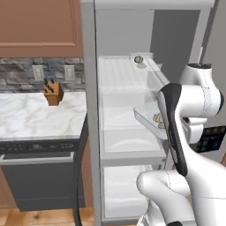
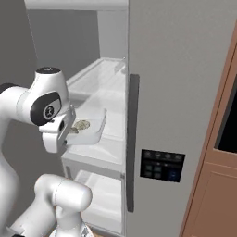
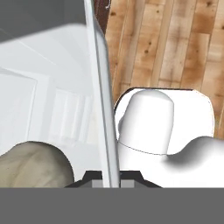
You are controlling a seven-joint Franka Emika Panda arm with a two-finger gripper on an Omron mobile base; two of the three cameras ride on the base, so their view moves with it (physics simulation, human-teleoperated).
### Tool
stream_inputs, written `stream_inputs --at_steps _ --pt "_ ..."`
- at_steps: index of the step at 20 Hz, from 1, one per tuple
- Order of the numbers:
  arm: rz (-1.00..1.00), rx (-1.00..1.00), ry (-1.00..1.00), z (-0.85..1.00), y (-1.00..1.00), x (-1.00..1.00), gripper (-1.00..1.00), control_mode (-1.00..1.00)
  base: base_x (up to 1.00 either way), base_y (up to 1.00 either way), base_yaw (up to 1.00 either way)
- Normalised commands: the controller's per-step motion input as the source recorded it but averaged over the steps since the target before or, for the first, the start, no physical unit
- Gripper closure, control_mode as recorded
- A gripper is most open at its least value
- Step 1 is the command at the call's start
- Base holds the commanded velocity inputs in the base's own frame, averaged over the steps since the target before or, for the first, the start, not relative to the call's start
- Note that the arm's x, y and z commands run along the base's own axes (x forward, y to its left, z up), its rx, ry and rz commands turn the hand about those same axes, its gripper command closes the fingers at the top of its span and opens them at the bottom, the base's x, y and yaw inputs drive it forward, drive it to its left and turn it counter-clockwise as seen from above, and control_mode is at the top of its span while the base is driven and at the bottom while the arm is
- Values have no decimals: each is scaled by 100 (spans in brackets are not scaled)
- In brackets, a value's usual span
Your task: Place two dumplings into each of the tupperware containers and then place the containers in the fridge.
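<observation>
The fridge [image 1: 90, 110] stands open in front of me, showing its white inner shelves [image 1: 128, 141]. My gripper [image 2: 70, 131] is shut on the rim of a pale tupperware container [image 2: 92, 127], holding it in the air just in front of the middle shelf. Two beige dumplings [image 2: 81, 125] lie in it. From the left base view the same container [image 1: 148, 115] with dumplings [image 1: 158, 118] sticks out from behind my arm. In the hand view the rim [image 3: 103, 109] runs upward from my gripper [image 3: 110, 178], with a dumpling [image 3: 35, 164] beside it. One more dumpling [image 1: 138, 59] rests at the back of the upper shelf.
The closed fridge door [image 2: 185, 92] with its black dispenser panel [image 2: 162, 164] and long handle [image 2: 133, 139] is close on my right. Left of the fridge are a marble counter [image 1: 26, 114] with a knife block [image 1: 53, 92] and a dark dishwasher [image 1: 39, 176]. Wood floor [image 3: 175, 43] lies below.
</observation>
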Motion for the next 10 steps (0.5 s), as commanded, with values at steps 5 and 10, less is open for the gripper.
stream_inputs --at_steps 5,10 --pt "0 0 0 0 0 0 100 100 56 10 0" --pt "0 0 0 0 0 0 100 100 42 23 0"
